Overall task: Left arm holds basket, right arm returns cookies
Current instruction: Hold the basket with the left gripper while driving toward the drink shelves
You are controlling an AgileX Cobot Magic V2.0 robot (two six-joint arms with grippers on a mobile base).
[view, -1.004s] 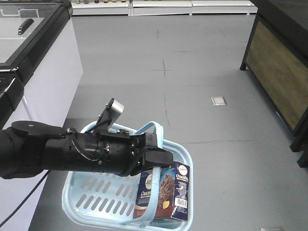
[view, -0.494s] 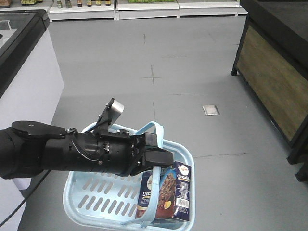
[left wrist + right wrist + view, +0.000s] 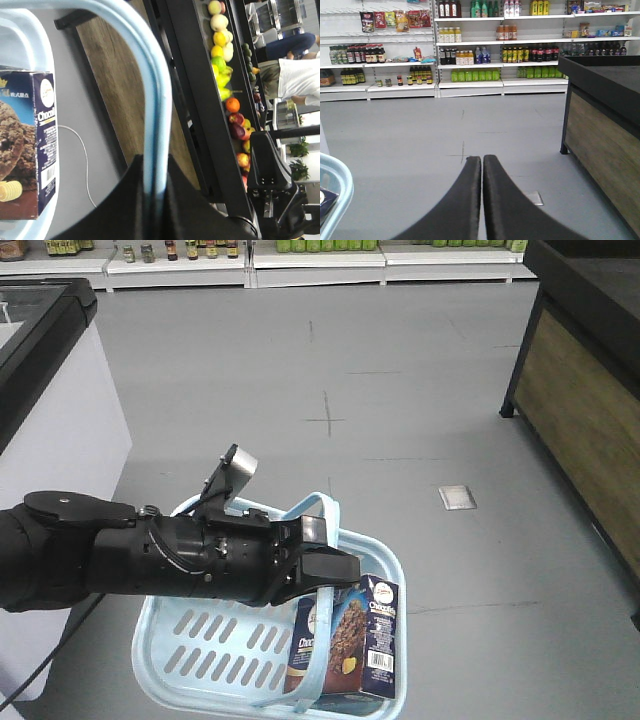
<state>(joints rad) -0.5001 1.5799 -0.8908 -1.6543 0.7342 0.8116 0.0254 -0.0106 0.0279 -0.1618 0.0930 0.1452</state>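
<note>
Everything behind the arm is sliding down and to the right in the front view compared with half a second ago: the grey floor (image 3: 400,390), its small square floor plate (image 3: 457,497) and the wooden counter (image 3: 580,430) are all sitting further right, while the arm and its load are keeping the same place in the frame. The floor is filling most of the front view, with the wooden counter running along its right side and a white cabinet (image 3: 50,430) standing at the left. Stocked shelves (image 3: 470,50) are lining the far wall in the right wrist view. The left arm (image 3: 110,560) is reaching in from the left, carrying the basket (image 3: 165,640) above the floor. The left claw (image 3: 335,570) is gripping the basket's handle (image 3: 152,100), which is passing between its closed dark fingers (image 3: 130,200) in the left wrist view. The cookies (image 3: 350,640) are standing upright inside the basket at its near right end, with the same loop handle crossing in front of the box. The right claw (image 3: 482,165) is pointing out over the floor with its two fingers pressed together and nothing between them. A silver-grey block (image 3: 238,468) is sticking up from the left arm's wrist.
</note>
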